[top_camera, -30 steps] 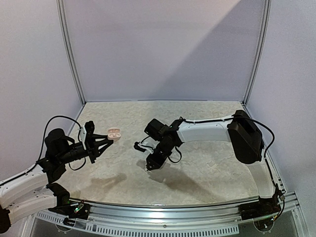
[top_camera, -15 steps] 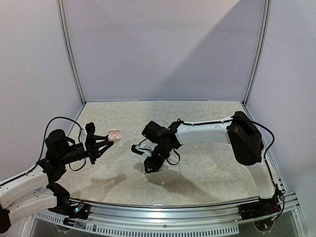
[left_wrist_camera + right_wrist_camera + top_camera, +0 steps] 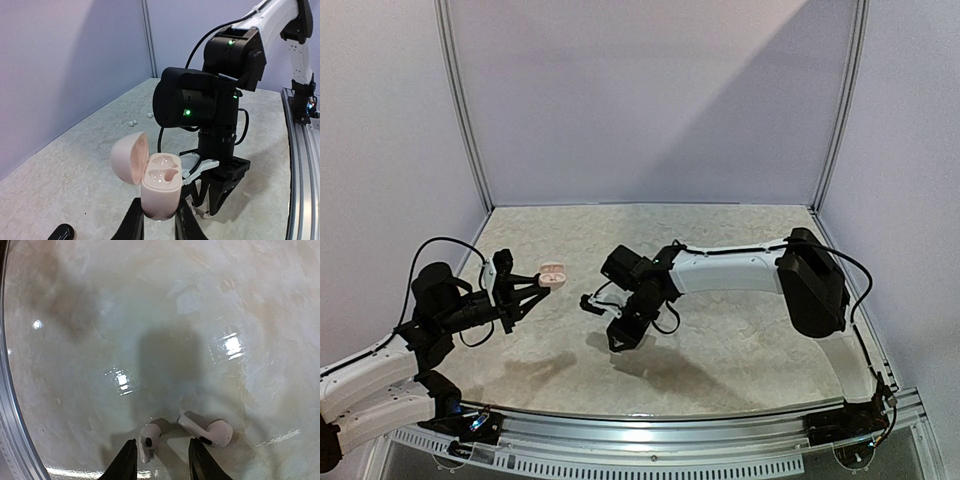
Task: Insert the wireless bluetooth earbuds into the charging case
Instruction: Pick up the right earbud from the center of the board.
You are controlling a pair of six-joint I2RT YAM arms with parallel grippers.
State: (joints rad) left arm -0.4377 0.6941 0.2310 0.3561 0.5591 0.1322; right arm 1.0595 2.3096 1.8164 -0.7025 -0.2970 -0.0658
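Observation:
My left gripper (image 3: 542, 281) is shut on the base of a pale pink charging case (image 3: 552, 271) and holds it upright above the table's left side. In the left wrist view the case (image 3: 161, 186) has its lid swung open and both wells empty, between my fingers (image 3: 133, 225). My right gripper (image 3: 619, 343) points down at the table near the middle, open. In the right wrist view (image 3: 161, 462) one white earbud (image 3: 148, 438) lies between its fingertips, close to the left one. A second white earbud (image 3: 210, 431) lies just to the right, beyond the right finger.
Small white bits (image 3: 132, 122) lie on the table by the far wall. A black rounded object (image 3: 62, 233) sits at the lower left of the left wrist view. The metal front rail (image 3: 650, 432) and side posts (image 3: 460, 110) bound the table.
My right gripper has moved left and toward the table's near edge. My left gripper and the pink case have stayed in place.

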